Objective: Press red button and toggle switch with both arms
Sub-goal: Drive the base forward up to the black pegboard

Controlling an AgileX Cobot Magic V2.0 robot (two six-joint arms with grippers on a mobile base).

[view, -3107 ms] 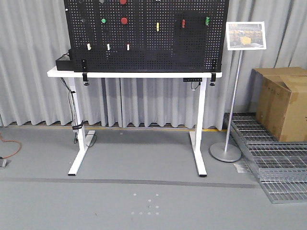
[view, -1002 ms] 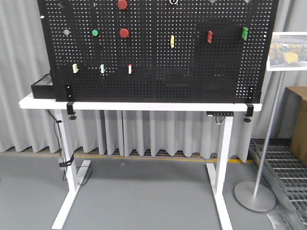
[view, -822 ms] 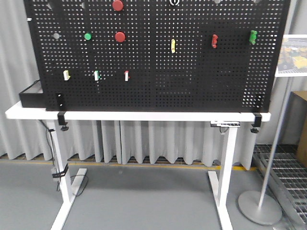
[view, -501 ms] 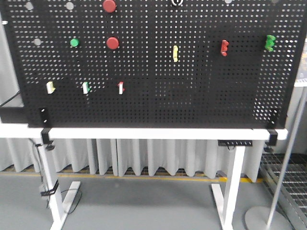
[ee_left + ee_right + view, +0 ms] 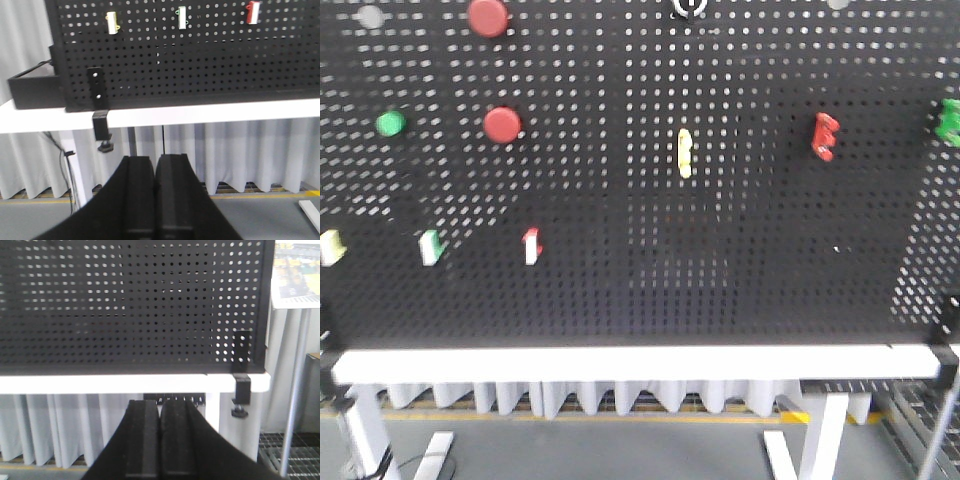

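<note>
Front view: the black perforated pegboard (image 5: pixel 620 290) now fills nearly the whole frame. 0.5 s ago its two lower corners and most of the table legs were in view, so the view has closed in.

- Lower red round button (image 5: pixel 503 124) sits lower and further left in frame than before.
- Upper red round button (image 5: pixel 488 17) is up at the frame's top.
- Small round toggle switch with silvery-white ring and black lever (image 5: pixel 689 7) is still at top centre, cut by the frame edge.
- Narrow yellow switch (image 5: pixel 685 153) is below it.

Left wrist view: the left gripper (image 5: pixel 155 162) has its black fingers pressed flat together with nothing between them. The white tabletop (image 5: pixel 200 112) and the pegboard's lower part stand beyond and above it. A black clamp (image 5: pixel 102 132) is up-left of the fingertips, and a small red-capped rocker switch (image 5: pixel 253 11) is high to their right.

Right wrist view: the right gripper (image 5: pixel 160 407) is likewise clenched on nothing. The board's lower right corner is above it, with a second black clamp (image 5: pixel 241 390) to its right.

Neither red button nor the toggle switch shows in the wrist views.
</note>
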